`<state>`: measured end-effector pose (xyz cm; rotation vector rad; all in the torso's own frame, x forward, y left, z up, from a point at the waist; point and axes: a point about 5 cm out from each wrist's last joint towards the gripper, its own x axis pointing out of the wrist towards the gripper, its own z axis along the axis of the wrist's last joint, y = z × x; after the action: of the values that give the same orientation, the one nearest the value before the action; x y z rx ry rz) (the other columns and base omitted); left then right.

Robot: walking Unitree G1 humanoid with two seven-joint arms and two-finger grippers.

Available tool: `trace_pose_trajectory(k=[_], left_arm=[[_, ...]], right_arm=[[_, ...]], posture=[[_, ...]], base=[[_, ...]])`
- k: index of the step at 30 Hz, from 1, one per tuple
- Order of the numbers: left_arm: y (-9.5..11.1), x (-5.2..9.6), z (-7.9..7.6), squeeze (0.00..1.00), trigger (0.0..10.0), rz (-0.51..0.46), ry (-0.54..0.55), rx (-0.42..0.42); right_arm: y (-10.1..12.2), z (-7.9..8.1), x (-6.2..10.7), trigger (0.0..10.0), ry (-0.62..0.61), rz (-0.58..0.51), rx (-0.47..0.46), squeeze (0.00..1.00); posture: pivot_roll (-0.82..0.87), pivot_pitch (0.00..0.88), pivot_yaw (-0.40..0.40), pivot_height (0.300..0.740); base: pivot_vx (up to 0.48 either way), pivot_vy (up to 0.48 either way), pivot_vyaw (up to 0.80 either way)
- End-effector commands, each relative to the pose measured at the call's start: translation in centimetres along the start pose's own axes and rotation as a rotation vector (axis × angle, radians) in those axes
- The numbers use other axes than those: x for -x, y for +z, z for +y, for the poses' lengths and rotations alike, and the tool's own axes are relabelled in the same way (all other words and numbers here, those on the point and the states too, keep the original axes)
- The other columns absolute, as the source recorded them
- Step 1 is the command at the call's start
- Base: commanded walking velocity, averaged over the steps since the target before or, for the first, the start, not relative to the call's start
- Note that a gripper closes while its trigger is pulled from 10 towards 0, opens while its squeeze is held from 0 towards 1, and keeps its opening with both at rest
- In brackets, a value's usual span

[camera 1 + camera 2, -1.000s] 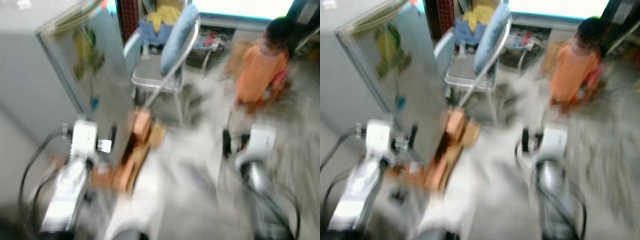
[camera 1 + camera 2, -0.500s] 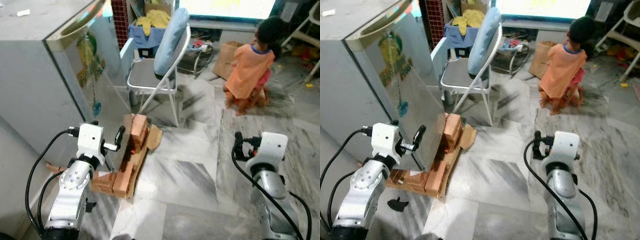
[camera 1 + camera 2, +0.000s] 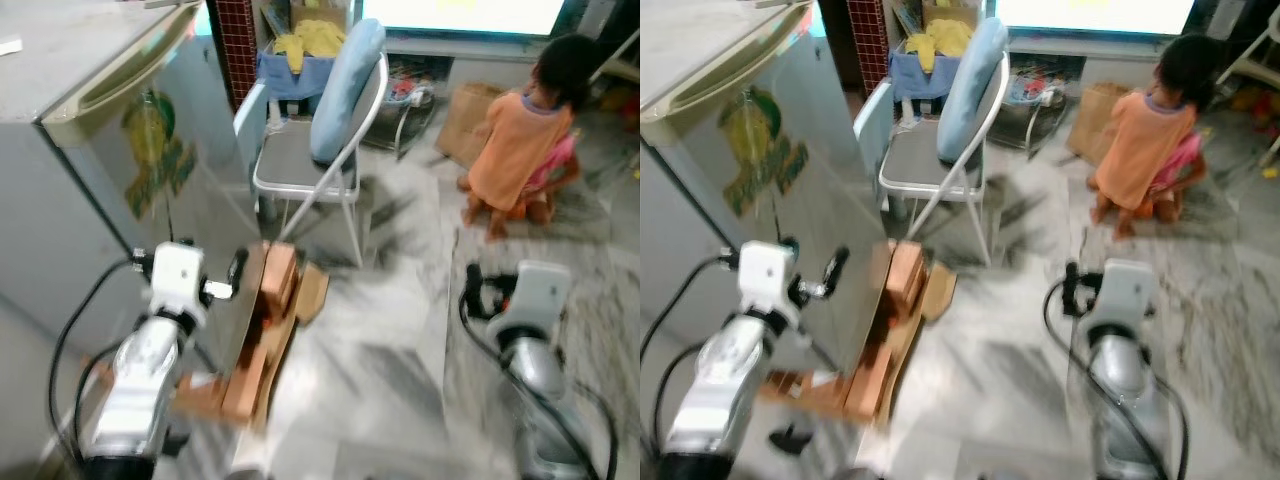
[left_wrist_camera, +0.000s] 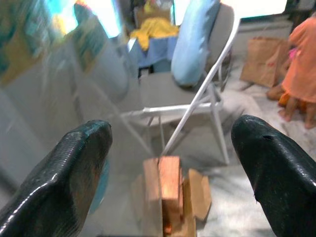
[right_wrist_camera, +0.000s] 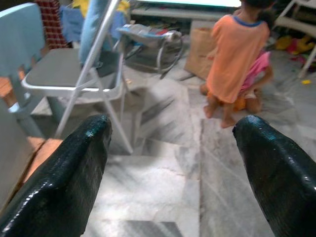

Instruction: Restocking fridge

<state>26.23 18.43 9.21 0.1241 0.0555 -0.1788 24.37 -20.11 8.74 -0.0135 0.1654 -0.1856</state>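
The grey fridge [image 3: 110,190] stands at the left, its door shut, with a green and yellow sticker on the front. It rests on reddish wooden blocks [image 3: 270,300]. My left gripper [image 3: 238,272] is raised just before the fridge's lower right corner. In the left wrist view that gripper [image 4: 173,131] is open and holds nothing, with the fridge wall and the blocks beyond it. My right gripper [image 3: 474,290] hangs over the marble floor at the right. The right wrist view shows that gripper [image 5: 173,128] open and holding nothing as well.
A folding metal chair [image 3: 310,170] with a blue cushion stands right of the fridge. A person [image 3: 520,150] in an orange shirt crouches on the floor at the far right, beside a brown paper bag [image 3: 465,120]. A blue basket [image 3: 300,50] holds yellow cloth behind the chair.
The head views have swung and gone from blurred to sharp to slightly blurred again. Both arms keep about the same raised pose, and both grippers stay open.
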Motion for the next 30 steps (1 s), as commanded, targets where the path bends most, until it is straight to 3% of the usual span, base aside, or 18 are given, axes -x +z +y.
trace_pose_trajectory(k=[1, 5, 13, 15, 17, 21, 24, 27, 30], left_arm=[[-0.1, 0.2, 0.0, 0.0, 10.0, 0.004, 0.006, 0.004], [-0.4, 0.4, 0.2, 0.0, 10.0, 0.018, 0.014, 0.06], [-0.1, -0.1, 0.8, 0.0, 10.0, 0.007, 0.017, 0.053], [0.0, -0.2, 0.6, 0.0, 10.0, 0.011, -0.007, 0.091], [0.7, -0.4, -0.6, 0.0, 10.0, -0.016, -0.07, 0.063], [0.9, -0.5, -0.9, 0.0, 10.0, -0.022, -0.077, 0.073], [0.9, -0.6, -1.4, 0.0, 10.0, -0.006, -0.104, 0.168], [1.1, -0.8, -2.1, 0.0, 10.0, -0.008, -0.174, 0.194], [1.0, -1.4, -1.7, 0.0, 10.0, -0.011, -0.143, 0.188]], right_arm=[[0.2, -0.5, 0.2, 10.0, -0.017, -0.007, 0.006, 0.0], [0.0, -0.5, 0.3, 10.0, -0.018, 0.001, -0.002, 0.0], [0.0, -0.6, 0.3, 10.0, -0.017, 0.005, 0.003, 0.0], [0.0, -0.6, 0.3, 10.0, -0.015, 0.003, 0.002, 0.0], [-0.2, -0.5, 0.1, 10.0, -0.008, 0.005, 0.004, 0.0], [0.0, -0.2, -0.2, 10.0, -0.005, 0.0, 0.002, 0.0], [-0.1, -0.2, -0.2, 10.0, -0.003, 0.003, 0.005, 0.0], [-0.1, -0.2, -0.1, 10.0, -0.001, 0.008, 0.006, 0.0], [-0.2, -0.3, 0.0, 10.0, -0.006, 0.019, 0.022, 0.0]], posture=[[-0.01, 0.009, 0.002, 0.74], [-0.01, 0.012, 0.003, 0.74], [-0.02, 0.017, 0.002, 0.74], [-0.03, 0.018, 0.003, 0.74], [-0.02, 0.017, 0.0, 0.74], [-0.02, 0.019, -0.003, 0.74], [-0.02, 0.021, -0.006, 0.74], [-0.01, 0.025, -0.019, 0.74], [-0.02, 0.027, -0.017, 0.74]], base=[[0.0, 0.0, 0.0], [0.0, 0.112, 0.0], [0.0, 0.48, 0.0], [0.0, 0.379, 0.0], [0.0, 0.0, 0.0], [0.0, 0.0, 0.0], [0.0, 0.0, 0.0], [0.0, 0.0, 0.0], [0.0, 0.0, 0.0]])
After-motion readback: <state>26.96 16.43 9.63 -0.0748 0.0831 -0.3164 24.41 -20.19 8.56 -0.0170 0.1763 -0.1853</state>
